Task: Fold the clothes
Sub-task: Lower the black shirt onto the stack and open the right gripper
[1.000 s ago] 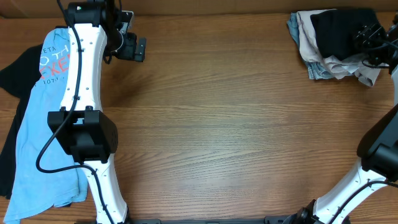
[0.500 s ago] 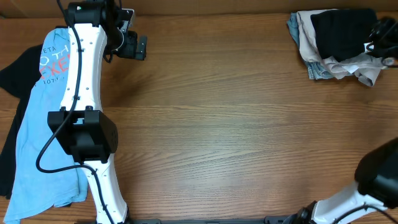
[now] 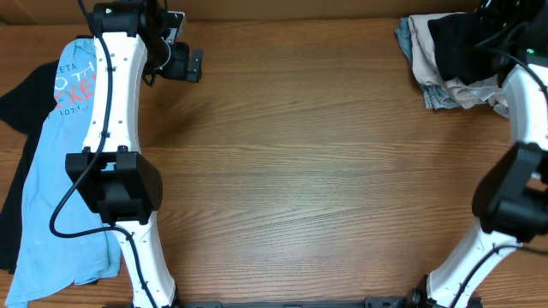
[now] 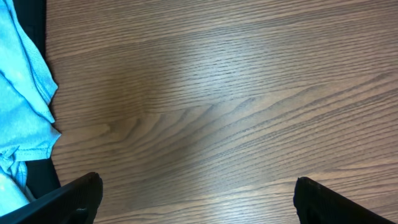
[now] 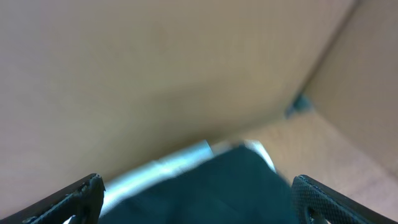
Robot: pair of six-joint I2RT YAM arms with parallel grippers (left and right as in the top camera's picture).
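The clothes lie in two places. A light blue T-shirt (image 3: 51, 162) with red-and-white lettering lies at the table's left edge on top of a black garment (image 3: 15, 103), under my left arm. A pile of clothes (image 3: 458, 60) sits at the far right corner, with a black piece (image 3: 458, 43) on lighter fabric. My left gripper (image 3: 184, 62) hovers open over bare wood (image 4: 198, 180), to the right of the blue shirt (image 4: 22, 99). Above the pile, my right gripper (image 5: 198, 180) is open, with the blurred black piece (image 5: 211, 190) showing below its fingers.
A cardboard wall (image 5: 155, 68) rises behind the pile along the table's far edge. The wooden table (image 3: 325, 171) stretches between the two lots of clothes. My right arm (image 3: 522, 128) runs along the right edge.
My right arm has swung from the right edge up over the pile, and its jaws have spread wider. The left arm and the blue shirt have not moved.
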